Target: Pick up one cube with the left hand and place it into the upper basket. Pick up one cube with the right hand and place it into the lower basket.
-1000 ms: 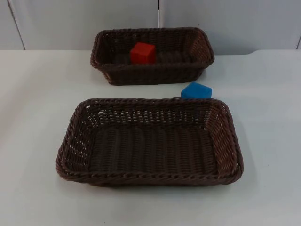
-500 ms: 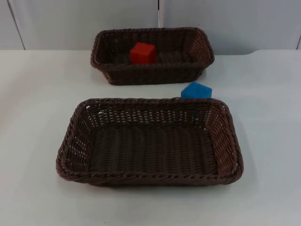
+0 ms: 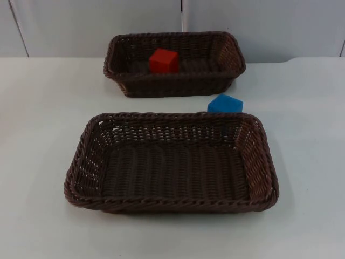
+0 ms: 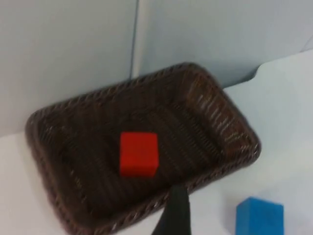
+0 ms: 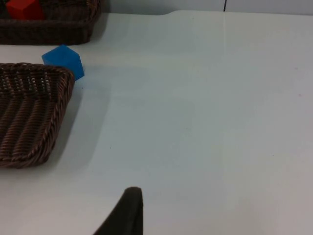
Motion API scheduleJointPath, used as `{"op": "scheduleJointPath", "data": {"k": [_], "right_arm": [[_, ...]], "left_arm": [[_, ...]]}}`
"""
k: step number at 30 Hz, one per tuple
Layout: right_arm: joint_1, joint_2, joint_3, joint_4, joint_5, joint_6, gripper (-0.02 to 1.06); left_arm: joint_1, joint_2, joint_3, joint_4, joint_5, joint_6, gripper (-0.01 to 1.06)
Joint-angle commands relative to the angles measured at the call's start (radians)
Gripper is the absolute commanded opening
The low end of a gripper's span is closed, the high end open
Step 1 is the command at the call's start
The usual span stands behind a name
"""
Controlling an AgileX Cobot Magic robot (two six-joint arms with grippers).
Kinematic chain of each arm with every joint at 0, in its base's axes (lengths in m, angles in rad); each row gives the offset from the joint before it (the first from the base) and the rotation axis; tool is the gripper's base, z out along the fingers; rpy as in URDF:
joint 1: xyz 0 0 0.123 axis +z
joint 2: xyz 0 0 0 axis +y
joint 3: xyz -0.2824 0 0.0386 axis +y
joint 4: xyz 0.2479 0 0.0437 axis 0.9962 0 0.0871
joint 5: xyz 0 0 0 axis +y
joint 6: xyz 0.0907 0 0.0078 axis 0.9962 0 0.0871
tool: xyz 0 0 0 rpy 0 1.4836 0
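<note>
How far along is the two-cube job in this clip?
Half done: the red cube lies in the upper basket. Nothing is in hand. Left: the blue cube sits on the table behind the lower basket, which holds nothing.

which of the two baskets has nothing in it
The nearer, wider basket holds nothing. The far basket by the wall holds the red cube.
</note>
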State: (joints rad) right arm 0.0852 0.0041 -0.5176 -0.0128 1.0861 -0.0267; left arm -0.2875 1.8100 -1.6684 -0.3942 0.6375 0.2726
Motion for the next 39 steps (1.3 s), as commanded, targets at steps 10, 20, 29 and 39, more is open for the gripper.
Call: {"op": "scheduleJointPath", "data": {"k": [10, 20, 29, 39], "right_arm": [[-0.002, -0.004, 0.002, -0.005, -0.007, -0.001, 1.05], [-0.002, -0.004, 0.002, -0.005, -0.007, -0.001, 1.05], [-0.002, -0.004, 0.002, -0.005, -0.007, -0.001, 1.05], [-0.002, -0.004, 0.002, -0.002, -0.007, -0.001, 1.05]], "left_arm": [[0.0, -0.194, 0.31, 0.019, -0.107, 0.015, 0.72], [0.0, -0.383, 0.558, 0.02, -0.203, 0.015, 0.72], [0.0, -0.626, 0.79, 0.02, -0.263, 0.015, 0.72], [0.0, -0.839, 0.931, 0.035, -0.224, 0.015, 0.72]]}}
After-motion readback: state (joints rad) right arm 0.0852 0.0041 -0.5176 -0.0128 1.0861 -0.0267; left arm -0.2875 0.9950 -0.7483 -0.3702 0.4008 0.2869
